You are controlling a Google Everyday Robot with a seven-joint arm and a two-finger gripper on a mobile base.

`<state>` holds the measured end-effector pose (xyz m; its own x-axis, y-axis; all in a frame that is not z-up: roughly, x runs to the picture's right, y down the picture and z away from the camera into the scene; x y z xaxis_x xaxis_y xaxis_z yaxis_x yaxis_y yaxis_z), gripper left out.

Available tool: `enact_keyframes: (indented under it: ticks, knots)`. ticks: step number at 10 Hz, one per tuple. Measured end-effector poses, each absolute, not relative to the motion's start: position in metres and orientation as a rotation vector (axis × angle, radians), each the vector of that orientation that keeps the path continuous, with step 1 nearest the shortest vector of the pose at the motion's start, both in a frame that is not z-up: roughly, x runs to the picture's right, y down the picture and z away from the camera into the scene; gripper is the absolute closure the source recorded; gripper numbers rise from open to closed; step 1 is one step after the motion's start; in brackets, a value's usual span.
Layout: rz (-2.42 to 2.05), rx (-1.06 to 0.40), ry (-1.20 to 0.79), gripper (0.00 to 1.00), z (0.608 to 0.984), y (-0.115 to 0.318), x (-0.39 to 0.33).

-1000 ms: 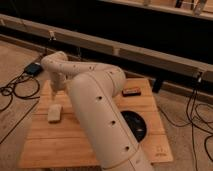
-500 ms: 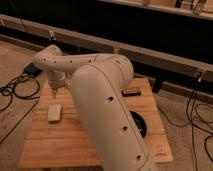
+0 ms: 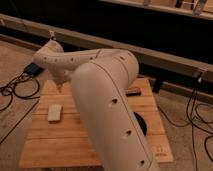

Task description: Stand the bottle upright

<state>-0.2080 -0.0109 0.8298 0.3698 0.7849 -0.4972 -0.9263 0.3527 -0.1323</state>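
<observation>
Plainly, gripper (image 3: 60,85): ten o'clock, above slatted wooden table (image 3: 60,145); grip cannot be told
Block (image 3: 54,112): flat, pale rectangle, eight o'clock

Single view, set high and close behind the arm (image 3: 107,100), facing down and forward over the wooden counter (image 3: 55,142). Pincer (image 3: 60,88) at ten o'clock, over counter's far-left part.
</observation>
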Motion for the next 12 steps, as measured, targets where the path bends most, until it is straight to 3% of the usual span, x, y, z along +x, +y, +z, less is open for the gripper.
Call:
enact_keyframes:
  ticks: [5, 12]
  knots:
    - [1.050, -0.400, 0.313, 0.35, 0.843, -0.021, -0.179]
    - [0.933, -0.439, 0.383, 0.35, 0.870, -0.039, -0.166]
